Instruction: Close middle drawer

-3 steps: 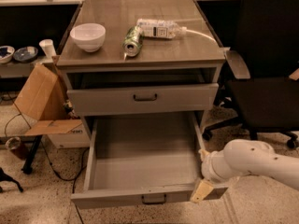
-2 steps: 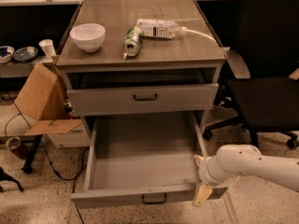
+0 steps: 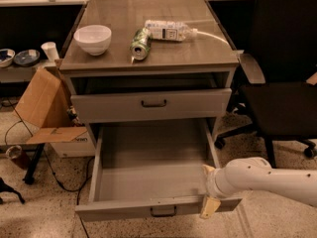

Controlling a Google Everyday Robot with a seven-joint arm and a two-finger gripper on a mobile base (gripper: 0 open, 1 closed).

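The middle drawer [image 3: 148, 182] is pulled far out at the bottom of the grey cabinet. Its long grey tray is empty, and its low front panel [image 3: 124, 211] carries a small dark bar handle [image 3: 163, 211]. My gripper [image 3: 209, 188], on a white arm coming in from the right, is at the drawer's front right corner. One beige fingertip [image 3: 210, 207] hangs outside the front panel. The other [image 3: 208, 169] sits just inside the tray. The fingers stand apart and hold nothing.
The drawer above [image 3: 153, 103] is slightly open. On the cabinet top [image 3: 208, 53] are a white bowl [image 3: 92, 37], a can [image 3: 140, 42] and a plastic bottle [image 3: 168, 30]. A black office chair [image 3: 282, 83] stands close on the right. A cardboard box [image 3: 42, 103] and cables lie on the left.
My arm has shifted slightly left, bringing the gripper closer onto the drawer's front right corner. The drawer has not visibly moved.
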